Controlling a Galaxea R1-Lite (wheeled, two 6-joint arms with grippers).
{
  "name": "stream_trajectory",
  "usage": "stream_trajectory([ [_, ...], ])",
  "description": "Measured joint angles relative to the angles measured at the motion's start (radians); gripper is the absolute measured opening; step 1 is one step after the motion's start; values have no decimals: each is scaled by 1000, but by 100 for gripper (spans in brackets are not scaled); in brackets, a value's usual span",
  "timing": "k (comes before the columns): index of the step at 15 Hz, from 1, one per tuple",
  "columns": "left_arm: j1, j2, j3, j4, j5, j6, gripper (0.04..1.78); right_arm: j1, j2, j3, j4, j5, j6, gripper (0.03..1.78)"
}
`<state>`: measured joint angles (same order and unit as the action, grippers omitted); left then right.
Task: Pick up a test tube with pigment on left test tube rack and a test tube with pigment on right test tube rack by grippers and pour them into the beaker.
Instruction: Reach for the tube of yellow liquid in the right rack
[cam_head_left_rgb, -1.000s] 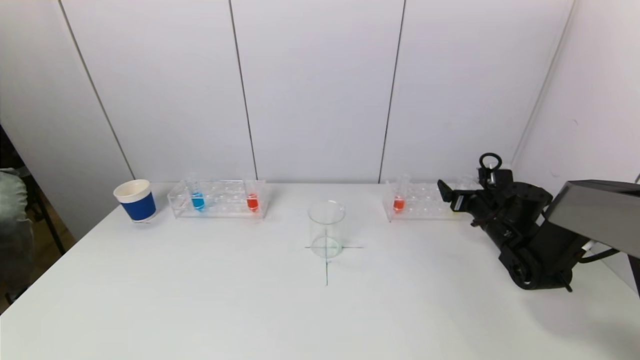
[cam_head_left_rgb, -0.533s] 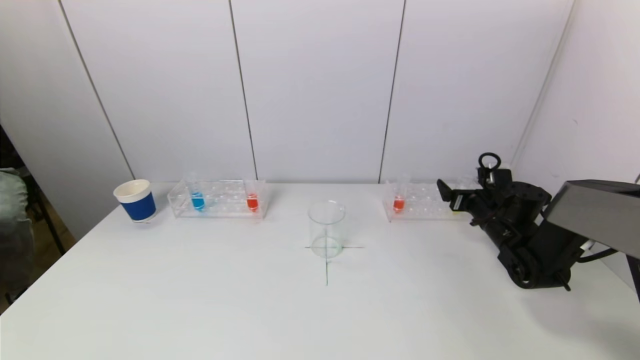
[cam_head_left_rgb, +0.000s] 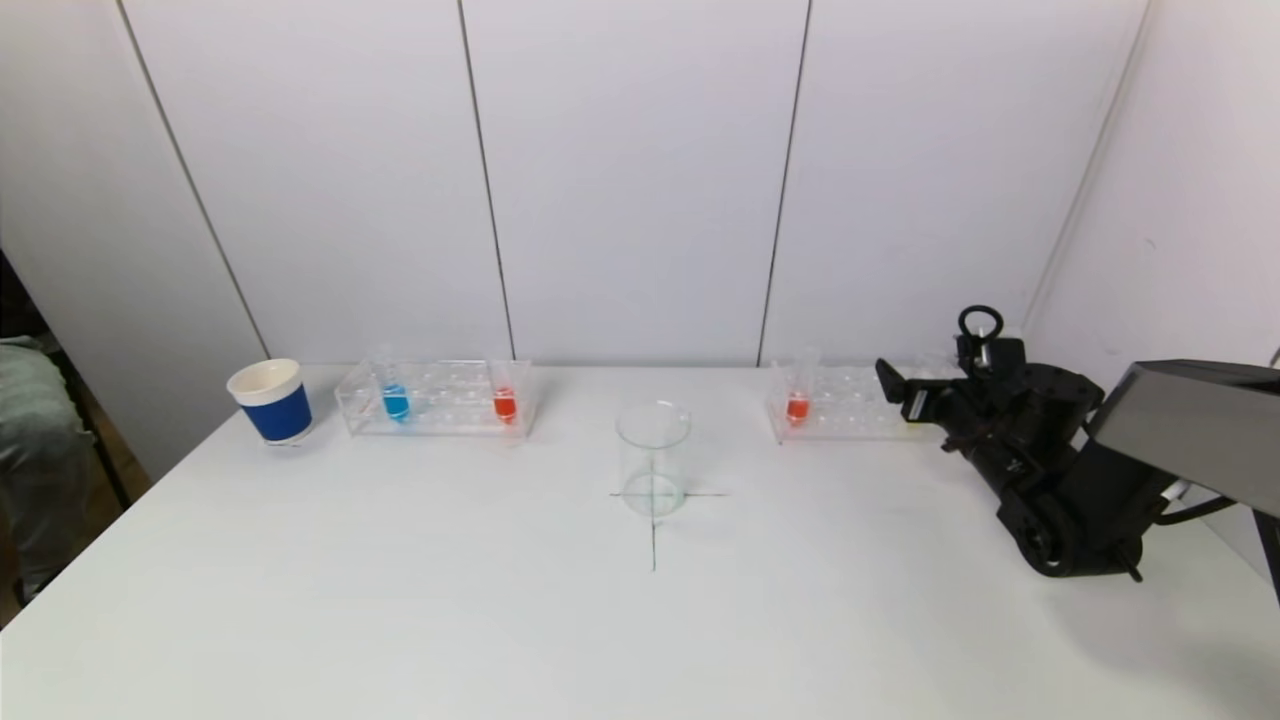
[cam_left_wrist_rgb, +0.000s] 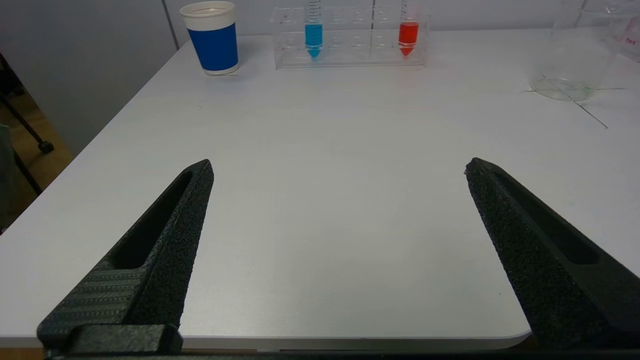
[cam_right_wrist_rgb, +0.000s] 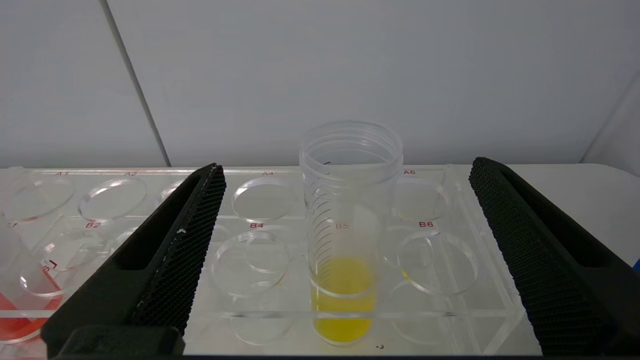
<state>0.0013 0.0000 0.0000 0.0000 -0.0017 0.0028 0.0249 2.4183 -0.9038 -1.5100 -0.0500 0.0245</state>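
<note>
The left rack (cam_head_left_rgb: 435, 398) holds a blue tube (cam_head_left_rgb: 395, 400) and a red tube (cam_head_left_rgb: 505, 402); both show in the left wrist view, the blue tube (cam_left_wrist_rgb: 313, 37) and the red tube (cam_left_wrist_rgb: 408, 35). The right rack (cam_head_left_rgb: 850, 405) holds a red tube (cam_head_left_rgb: 797, 405) and a yellow tube (cam_right_wrist_rgb: 345, 250) in slot B5. The empty glass beaker (cam_head_left_rgb: 653, 458) stands mid-table. My right gripper (cam_right_wrist_rgb: 345, 172) is open, its fingers either side of the yellow tube without touching it. My left gripper (cam_left_wrist_rgb: 337, 167) is open and empty over the table's near left edge.
A blue and white paper cup (cam_head_left_rgb: 271, 400) stands left of the left rack. A black cross is marked on the table under the beaker. A wall rises close behind both racks. The right arm (cam_head_left_rgb: 1050, 470) lies over the right side of the table.
The right gripper held still at the right rack. Tubes, racks and beaker have not moved.
</note>
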Motion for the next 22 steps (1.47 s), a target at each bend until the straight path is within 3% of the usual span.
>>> stream_trajectory([
  [8, 0, 0, 0, 0, 0, 0, 176, -2, 6, -2, -4, 0, 0, 177],
  [10, 0, 0, 0, 0, 0, 0, 176, -1, 11, -5, -11, 0, -5, 171],
  [13, 0, 0, 0, 0, 0, 0, 176, -1, 14, -7, -11, 0, -8, 141],
  [18, 0, 0, 0, 0, 0, 0, 176, 2, 17, -7, -8, 0, -8, 55],
  [22, 0, 0, 0, 0, 0, 0, 176, 2, 17, -8, -7, 0, -8, 48],
])
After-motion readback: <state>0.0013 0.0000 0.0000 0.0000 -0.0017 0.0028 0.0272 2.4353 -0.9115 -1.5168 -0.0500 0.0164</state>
